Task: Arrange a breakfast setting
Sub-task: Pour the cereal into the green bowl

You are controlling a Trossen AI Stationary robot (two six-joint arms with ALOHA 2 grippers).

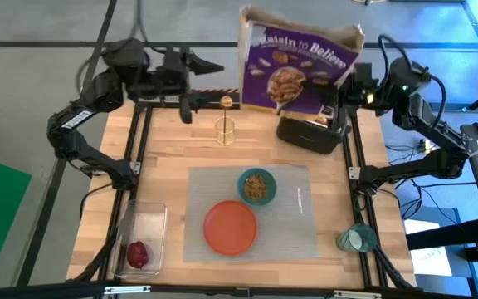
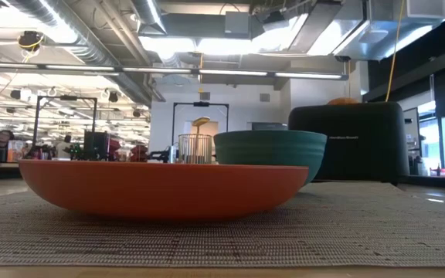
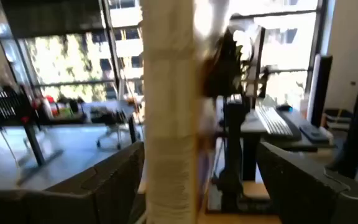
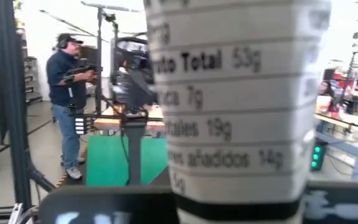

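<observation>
My right gripper [image 1: 348, 83] is shut on a purple cereal box [image 1: 297, 66], held in the air over the black toaster [image 1: 309, 131] at the table's far side. My left gripper [image 1: 214, 66] is open and level, facing the box's left narrow side [image 3: 166, 112] without touching it. On the grey placemat [image 1: 293, 208] stand the orange plate [image 1: 229, 226] and the teal bowl [image 1: 256, 186], which holds cereal. The gold spoon [image 1: 226, 104] stands in a wire holder. The teal cup [image 1: 357, 239] sits at the right edge. The dark red fruit [image 1: 139, 253] lies in the clear tub [image 1: 143, 223]. A tan round top [image 2: 344, 100] shows above the toaster. My right gripper holds the cereal box by its right narrow side [image 4: 229, 124], the panel with the nutrition print, coming level from the table's right. The box is lifted clear above the toaster and tilted, its printed front up and its open top [image 1: 301, 18] toward the far edge.
The toaster stands right under the box. The wire spoon holder [image 1: 225, 130] stands below and near my left gripper. Bare wood lies left of the placemat [image 1: 160, 166]. A person [image 4: 70, 93] stands in the room beyond the table.
</observation>
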